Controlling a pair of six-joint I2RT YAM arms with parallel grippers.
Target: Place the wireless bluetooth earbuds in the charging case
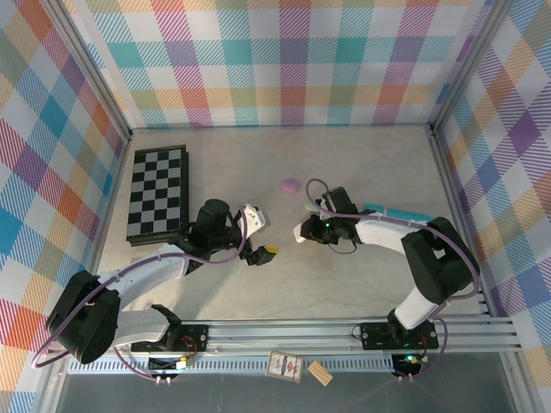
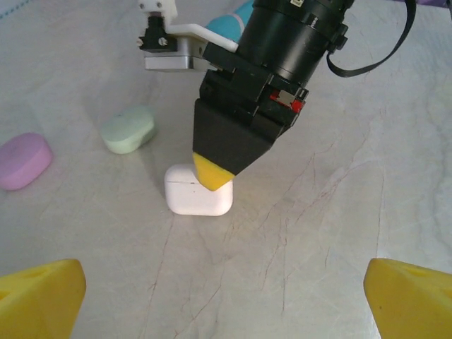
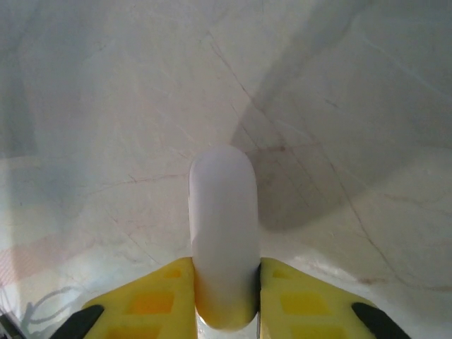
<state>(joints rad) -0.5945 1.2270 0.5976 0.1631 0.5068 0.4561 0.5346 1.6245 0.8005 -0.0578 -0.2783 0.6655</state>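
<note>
Lying near right claw [image 3: 224, 282] and white case [image 2: 199, 200]: mint case [image 2: 128, 129], lilac case [image 2: 24, 160].

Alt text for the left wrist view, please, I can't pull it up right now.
The right hand, black with yellow tips, pinches a white case from above on the pale table. A green case and a purple case lie left of it in the picture; the left hand is open, fingertips in the bottom corners.

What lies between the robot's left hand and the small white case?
Bare tabletop between left hand and white case, in the left wrist view.
</note>
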